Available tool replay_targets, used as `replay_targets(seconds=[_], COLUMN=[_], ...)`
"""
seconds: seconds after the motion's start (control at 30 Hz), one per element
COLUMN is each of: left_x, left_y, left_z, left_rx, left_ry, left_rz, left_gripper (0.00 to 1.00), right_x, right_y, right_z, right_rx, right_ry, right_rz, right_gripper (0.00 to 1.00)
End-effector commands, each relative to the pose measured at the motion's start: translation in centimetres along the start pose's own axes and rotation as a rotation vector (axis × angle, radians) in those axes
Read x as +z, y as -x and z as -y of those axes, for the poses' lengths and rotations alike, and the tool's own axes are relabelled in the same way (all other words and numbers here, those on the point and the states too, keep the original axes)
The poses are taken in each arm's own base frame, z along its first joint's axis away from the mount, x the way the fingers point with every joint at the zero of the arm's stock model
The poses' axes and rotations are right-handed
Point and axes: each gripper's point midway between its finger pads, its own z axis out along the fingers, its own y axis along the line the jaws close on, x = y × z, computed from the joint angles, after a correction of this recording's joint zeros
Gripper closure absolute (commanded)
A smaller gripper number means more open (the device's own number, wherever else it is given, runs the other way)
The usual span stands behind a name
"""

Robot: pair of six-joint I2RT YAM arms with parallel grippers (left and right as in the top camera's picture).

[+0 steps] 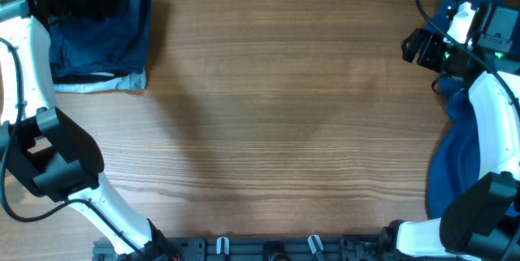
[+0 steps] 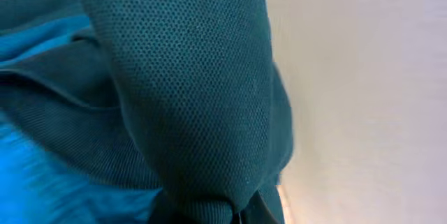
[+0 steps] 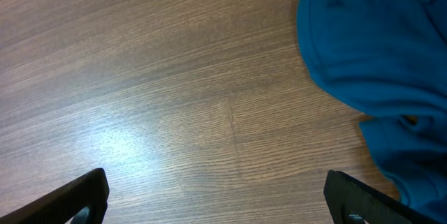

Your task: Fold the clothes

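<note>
Left wrist view shows the left tool pinched on a bunched dark knit shirt above the folded navy pile, likely to lay it onto that pile, while the right tool gapes empty beside a bright blue shirt.

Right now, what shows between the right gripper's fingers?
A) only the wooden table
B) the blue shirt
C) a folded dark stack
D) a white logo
A: in the right wrist view the right gripper is open, with only the table between its fingers; the blue shirt lies off to one side.
</note>
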Motion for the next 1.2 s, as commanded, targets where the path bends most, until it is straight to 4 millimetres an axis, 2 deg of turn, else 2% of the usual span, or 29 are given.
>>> replay_targets(seconds=[0.0,0.37,0.6,0.63,0.7,0.73,0.8,0.83,0.9,0.93,1.0,1.03,1.07,1.17], left_x=[-0.9,1.1,0.4,0.2,-0.2,-0.3,-0.9,-1.7,-4.2,-5.7,-7.5,-8.3,-8.7,-8.2], left_y=[1.3,-2.1,-4.2,-4.5,-5.3,-5.6,-5.8,-5.5,-4.1,-3.3,-2.6,-2.2,-2.0,-1.4], left_z=[-1.1,-7.7,-10.8,-11.1,-11.3,-10.8,-9.6,-8.5,-5.8,-3.9,-1.2,-0.1,0.6,1.3], left_rx=[0.008,-0.008,-0.009,0.0,0.012,0.032,0.042,0.035,0.057,0.1,0.187,0.222,0.249,0.294], left_ry=[0.066,0.309,0.426,0.439,0.437,0.409,0.347,0.302,0.204,0.127,0.022,-0.016,-0.041,-0.067], left_rz=[0.047,-0.08,-0.172,-0.187,-0.237,-0.265,-0.297,-0.299,-0.266,-0.24,-0.205,-0.178,-0.158,-0.129], left_gripper=[0.96,0.96,0.96,0.9,0.32,0.18,0.02,0.0,0.0,0.06,0.36,0.66,0.78,0.93], right_x=[0.0,0.0,0.0,0.0,0.0,0.0,0.0,0.0,0.0,0.0,0.0,0.0,0.0,0.0], right_y=[0.0,0.0,0.0,0.0,0.0,0.0,0.0,0.0,0.0,0.0,0.1,0.0,0.1,0.1], right_z=[0.2,0.2,0.2,0.2,0.2,0.2,0.2,0.2,0.2,0.2,0.2,0.2,0.2,0.2], right_rx=[-0.002,-0.002,-0.002,-0.002,-0.002,-0.002,-0.002,-0.002,-0.002,-0.002,-0.002,-0.002,-0.003,-0.002], right_ry=[-0.013,-0.013,-0.013,-0.013,-0.013,-0.013,-0.013,-0.013,-0.013,-0.013,-0.013,-0.013,-0.013,-0.013], right_rz=[0.001,0.001,0.001,0.001,0.001,0.001,0.001,0.001,0.001,0.001,0.001,0.001,0.001,0.001], right_gripper=[0.0,0.0,0.0,0.0,0.0,0.0,0.0,0.0,0.0,0.0,0.0,0.0,0.0,0.0])
